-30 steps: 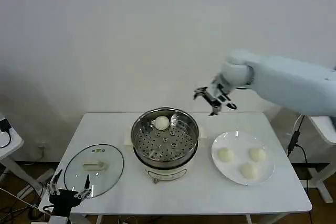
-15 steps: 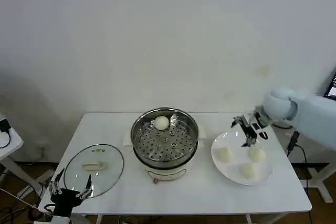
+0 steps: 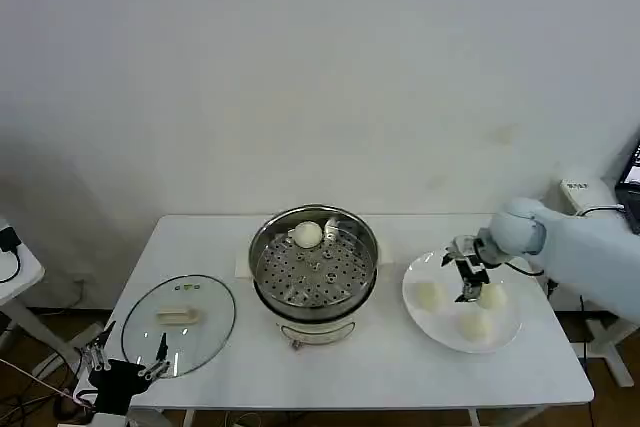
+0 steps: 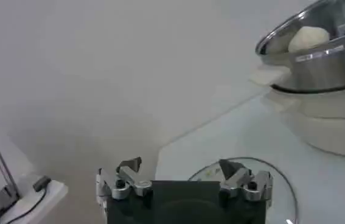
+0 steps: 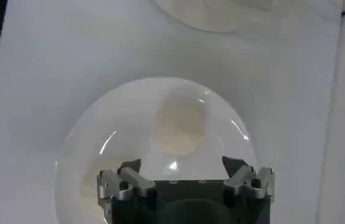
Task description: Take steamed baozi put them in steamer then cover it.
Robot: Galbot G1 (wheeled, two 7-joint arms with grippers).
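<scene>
The steamer (image 3: pixel 315 272) stands mid-table with one steamed baozi (image 3: pixel 307 235) on its perforated tray. Three more baozi (image 3: pixel 430 295) (image 3: pixel 491 296) (image 3: pixel 473 324) lie on the white plate (image 3: pixel 440 334) to its right. My right gripper (image 3: pixel 464 273) hangs open just above the plate, between the two far buns. From the right wrist, one baozi (image 5: pixel 181 126) lies on the plate (image 5: pixel 99 134) ahead of the open right gripper (image 5: pixel 181 165). My left gripper (image 3: pixel 125 368) waits open at the table's front left corner; the left wrist view shows this gripper (image 4: pixel 180 165) open, with the steamer (image 4: pixel 318 61) and its baozi (image 4: pixel 309 38) beyond.
A round glass lid (image 3: pixel 180 322) with a cream handle lies flat on the table left of the steamer, just beyond the left gripper; the lid (image 4: pixel 245 176) also shows from the left wrist. A small side table (image 3: pixel 12 267) stands at the far left.
My right arm has swung from above the steamer's right rim rightwards and down to just over the plate. The left gripper stayed nearly still at the front left corner.
</scene>
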